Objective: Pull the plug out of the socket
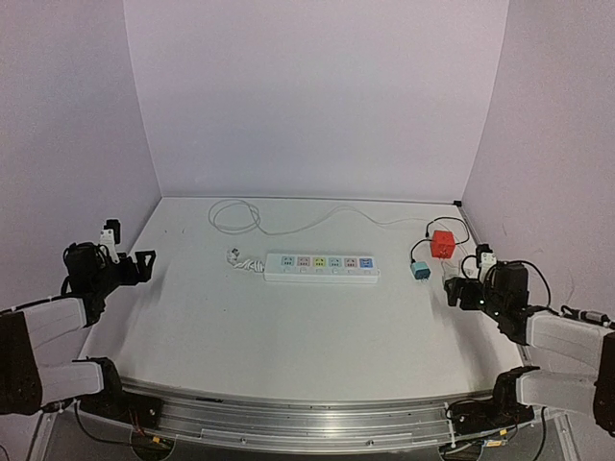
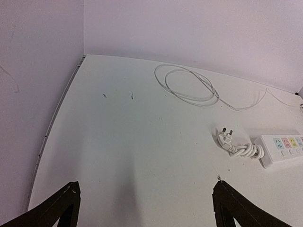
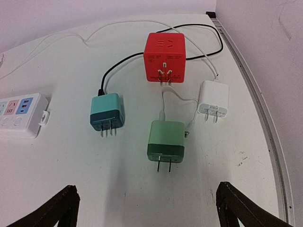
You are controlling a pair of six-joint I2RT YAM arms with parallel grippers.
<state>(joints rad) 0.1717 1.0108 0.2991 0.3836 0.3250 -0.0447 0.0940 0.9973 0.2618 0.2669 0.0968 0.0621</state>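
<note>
Nearest me, at the near edge, both wrist views show jaws standing wide apart and holding nothing: the left gripper (image 2: 146, 184) over the bare left side, the right gripper (image 3: 147, 187) near the right edge.

Only the right wrist view resolves what lies there. Four plugs rest loose on the table (image 1: 288, 346) with their prongs bare: a green plug (image 3: 165, 141) nearest, a teal plug (image 3: 108, 111) to its left on a black lead, a white plug (image 3: 213, 97) to its right, and a red cube (image 3: 163, 56) farthest. From above I make out just the teal and red ones clearly.

The socket (image 1: 322, 267) lies flat mid-table, lengthwise along the near edge, well apart from both grippers. It is a long white bar with a row of coloured labels. The left wrist view shows its short cord (image 2: 239, 150) bundled at the left end, its own plug lying loose.

Toward the far edge a thin white cable (image 2: 189, 87) lies in loops. The tabletop is matt white, and the walls (image 1: 307, 96) are pale lilac.
</note>
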